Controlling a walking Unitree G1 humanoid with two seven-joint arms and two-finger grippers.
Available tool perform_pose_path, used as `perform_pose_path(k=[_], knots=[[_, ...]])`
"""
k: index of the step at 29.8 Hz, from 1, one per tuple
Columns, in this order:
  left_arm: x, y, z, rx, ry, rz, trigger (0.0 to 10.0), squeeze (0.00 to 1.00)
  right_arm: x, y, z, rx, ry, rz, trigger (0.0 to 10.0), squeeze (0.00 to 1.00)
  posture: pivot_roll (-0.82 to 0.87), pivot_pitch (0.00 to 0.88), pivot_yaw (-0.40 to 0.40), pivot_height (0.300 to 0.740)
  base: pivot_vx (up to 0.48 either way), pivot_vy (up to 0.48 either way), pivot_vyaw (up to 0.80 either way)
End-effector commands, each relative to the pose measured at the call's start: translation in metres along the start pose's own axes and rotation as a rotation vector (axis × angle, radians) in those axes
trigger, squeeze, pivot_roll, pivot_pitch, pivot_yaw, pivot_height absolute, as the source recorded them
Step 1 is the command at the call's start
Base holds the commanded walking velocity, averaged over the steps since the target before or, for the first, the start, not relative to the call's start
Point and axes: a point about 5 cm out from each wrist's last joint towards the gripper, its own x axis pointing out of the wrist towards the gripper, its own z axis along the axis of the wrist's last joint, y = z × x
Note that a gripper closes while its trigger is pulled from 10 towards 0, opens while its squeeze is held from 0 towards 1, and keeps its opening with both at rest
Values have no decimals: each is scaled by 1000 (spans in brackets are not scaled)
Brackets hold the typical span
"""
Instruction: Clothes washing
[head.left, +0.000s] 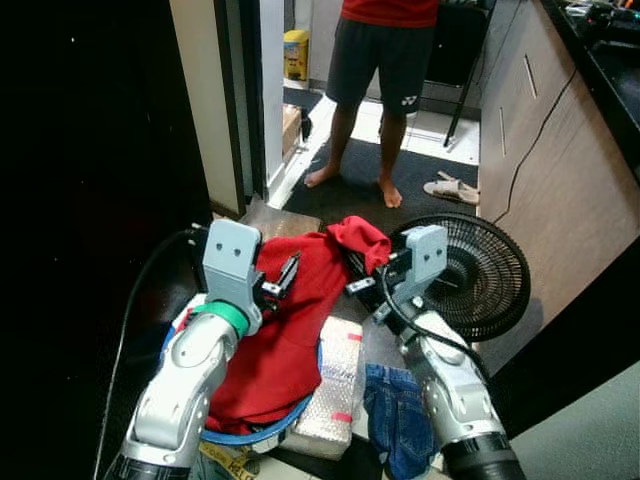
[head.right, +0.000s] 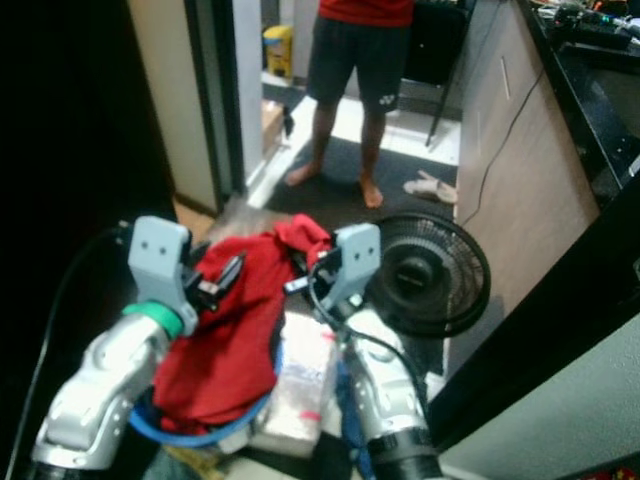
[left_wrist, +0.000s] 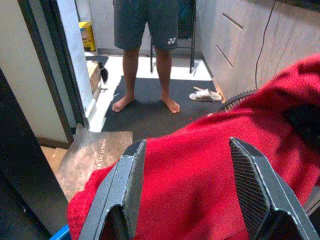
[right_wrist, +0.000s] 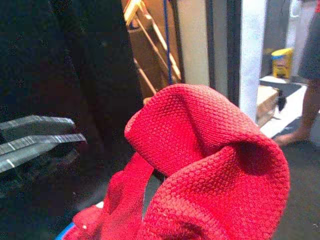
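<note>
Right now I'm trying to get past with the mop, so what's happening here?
The robot is lifting a red garment out of a blue basket. Its right tool has a bunched end raised; its left tool is open around the cloth. A person stands barefoot in the doorway beyond, farther back than a floor fan.

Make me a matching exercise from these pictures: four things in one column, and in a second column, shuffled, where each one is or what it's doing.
Things:
1. red garment
2. blue jeans
3. black fan
4. person

Places or states:
A. on the floor by the wooden cabinet, to the robot's right
B. standing barefoot on the dark mat ahead
C. heaped over the blue basket, top bunched near the right gripper
D. low down beside the right arm

Pairs: 1-C, 2-D, 3-A, 4-B
</note>
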Motion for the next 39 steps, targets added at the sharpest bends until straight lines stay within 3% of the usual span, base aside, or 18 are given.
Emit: perform_pose_path(k=[1,7,8,9,11,17,19,20,22,25,27,32,34,35,39], knots=[[-3,1,9,-2,-26,2,10000,0,-6,-7,10,-26,-28,-39,10000,0,66,98,22,740,0,0,0],[-6,0,24,1,-73,-4,10000,0,-9,-9,29,-76,-82,-65,10000,0,60,90,24,740,0,0,0],[-7,-1,35,22,-116,-8,10000,0,-8,-9,43,-135,-131,-81,10000,0,61,84,27,740,0,0,0],[-7,-1,35,22,-116,-8,10000,0,-8,-9,43,-135,-131,-81,10000,0,61,84,27,740,0,0,0],[-8,-2,59,103,-226,-13,10000,0,-8,-7,62,-289,-218,-131,10000,0,62,73,31,740,0,0,0],[-7,0,80,147,-312,-8,10000,0,-6,-10,81,-385,-297,-195,10000,0,69,62,36,740,0,0,0],[-7,6,91,148,-336,5,10000,0,-1,-14,128,-423,-448,-245,10000,0,67,59,41,740,0,0,0],[-7,6,91,148,-336,5,10000,0,-1,-14,128,-423,-448,-245,10000,0,67,59,41,740,0,0,0],[-6,7,91,143,-327,10,10000,0,-2,-11,170,-427,-584,-261,10000,0,67,57,42,740,0,0,0],[-6,6,90,132,-317,10,10000,0,-4,-10,183,-416,-626,-276,10000,0,66,53,43,740,0,0,0],[-6,5,89,127,-313,9,10000,0,-6,-12,185,-403,-633,-290,10000,0,66,53,43,740,0,0,0],[-5,4,85,125,-299,8,10000,0,-6,-26,160,-383,-537,-337,10000,0,55,49,46,740,0,0,0],[-4,4,80,127,-280,6,10000,0,-7,-32,96,-399,-288,-331,10000,0,60,53,43,740,0,0,0],[-4,4,79,128,-273,6,10000,0,-10,-31,77,-392,-216,-322,10000,0,60,53,43,740,0,0,0],[-5,4,77,128,-267,7,10000,0,-12,-28,68,-400,-186,-312,10000,0,66,55,40,740,0,0,0]])
